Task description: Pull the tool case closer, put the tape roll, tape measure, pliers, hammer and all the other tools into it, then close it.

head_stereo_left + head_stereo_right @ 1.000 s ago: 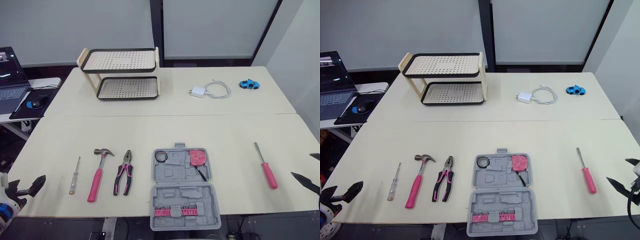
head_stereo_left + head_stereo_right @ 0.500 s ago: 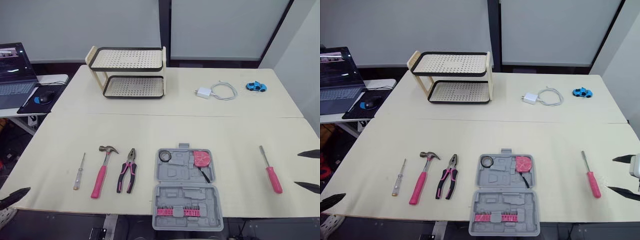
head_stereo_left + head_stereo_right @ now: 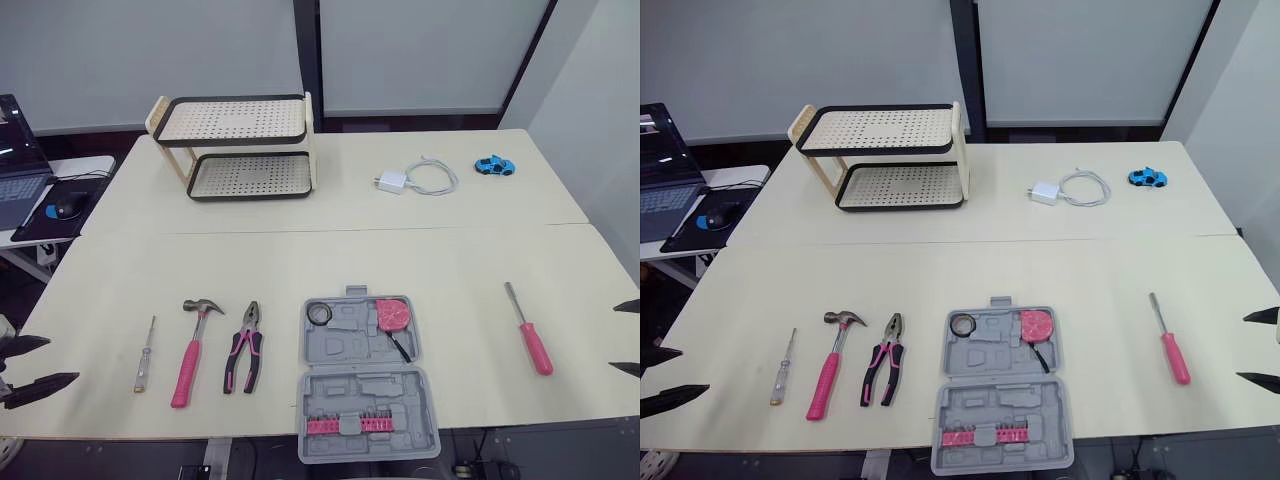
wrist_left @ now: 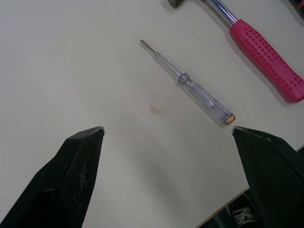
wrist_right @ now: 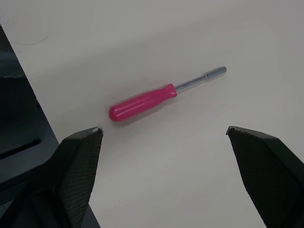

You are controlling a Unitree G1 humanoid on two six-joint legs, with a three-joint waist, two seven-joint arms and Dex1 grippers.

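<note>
Tool case [image 3: 365,378] lies open at the bench's [image 3: 450,250] 6 o'clock edge, with hammer [image 3: 190,345] and pliers [image 3: 245,350] at its 9 o'clock and pink screwdriver [image 3: 530,335] at 3 o'clock. Left end effector [image 3: 35,365] and right end effector [image 3: 630,338] are released, empty.

1. The tool case [image 3: 365,390] is showing grey, with a row of pink bits [image 3: 340,425] in its near half.
2. The hammer [image 3: 192,345] is wearing a pink, dimpled grip.
3. The pliers [image 3: 243,360] are showing pink-and-black handles.
4. The screwdriver [image 3: 528,330] on the right is showing a pink handle.
5. The counter [image 3: 300,260] is showing plain cream.
</note>
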